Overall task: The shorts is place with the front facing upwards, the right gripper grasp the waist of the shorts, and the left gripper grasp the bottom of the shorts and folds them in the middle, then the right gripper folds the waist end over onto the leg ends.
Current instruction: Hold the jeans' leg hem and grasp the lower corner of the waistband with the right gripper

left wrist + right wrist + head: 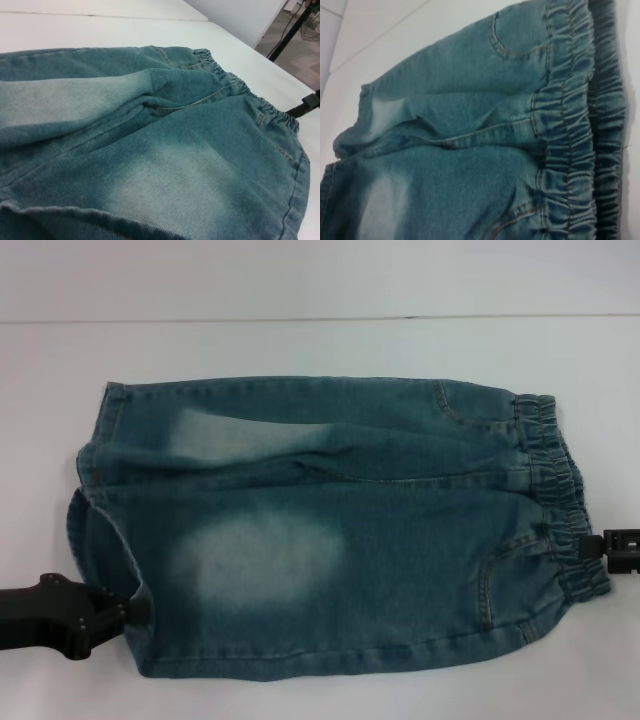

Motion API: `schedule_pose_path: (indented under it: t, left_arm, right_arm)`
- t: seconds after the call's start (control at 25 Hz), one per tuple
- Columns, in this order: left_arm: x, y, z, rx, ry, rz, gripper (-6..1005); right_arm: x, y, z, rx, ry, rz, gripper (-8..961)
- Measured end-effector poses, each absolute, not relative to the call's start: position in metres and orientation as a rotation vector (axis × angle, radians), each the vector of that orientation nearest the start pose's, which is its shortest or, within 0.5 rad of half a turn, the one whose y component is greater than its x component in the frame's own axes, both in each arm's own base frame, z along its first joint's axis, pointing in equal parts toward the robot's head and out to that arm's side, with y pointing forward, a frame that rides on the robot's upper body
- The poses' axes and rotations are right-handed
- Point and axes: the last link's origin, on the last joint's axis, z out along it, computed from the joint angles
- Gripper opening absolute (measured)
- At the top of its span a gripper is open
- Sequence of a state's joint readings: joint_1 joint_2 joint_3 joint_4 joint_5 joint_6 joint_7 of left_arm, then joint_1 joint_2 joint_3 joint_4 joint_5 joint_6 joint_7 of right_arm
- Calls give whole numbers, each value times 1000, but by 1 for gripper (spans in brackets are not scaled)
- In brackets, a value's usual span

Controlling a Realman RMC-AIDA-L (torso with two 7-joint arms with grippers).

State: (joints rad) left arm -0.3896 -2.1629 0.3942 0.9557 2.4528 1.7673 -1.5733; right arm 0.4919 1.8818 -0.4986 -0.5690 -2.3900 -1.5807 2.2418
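We see the shorts (330,530) lying flat on the white tabletop (300,350), front side up. They are blue-green, with two pale worn patches. The puckered waist (555,490) is at one end and the leg ends (95,510) are at the other end.

The left gripper (125,612) is at the leg ends of the shorts, by the nearer leg. It touches the hem there, and the cloth near it is a little lifted and wrinkled. Its jaws are clenched on the hem.

The right gripper (605,548) is at the waist of the shorts, by the nearer part of the band. Only a small black bit of it shows, right against the band. We cannot tell how its jaws stand.

From the left wrist, we look along the shorts toward the waist (240,87), and the right gripper (305,105) shows as a dark bar just beside the band. From the right wrist, we see the waist (575,125) up close, with orange stitching and a curved pocket seam (505,45).
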Motion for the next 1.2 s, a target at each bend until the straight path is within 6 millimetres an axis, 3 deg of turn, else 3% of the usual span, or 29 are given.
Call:
schedule_pose_path:
  t: [0.8,1.2]
  left_arm:
    - [-318,261,29,-2673,-1029,-434,46]
    - [-320,260,29,-2659,-1030,-443,47]
  right_arm:
    - [353,296,76,-2141,2041,438,880]
    - [361,287,77,-2110,2072,430,880]
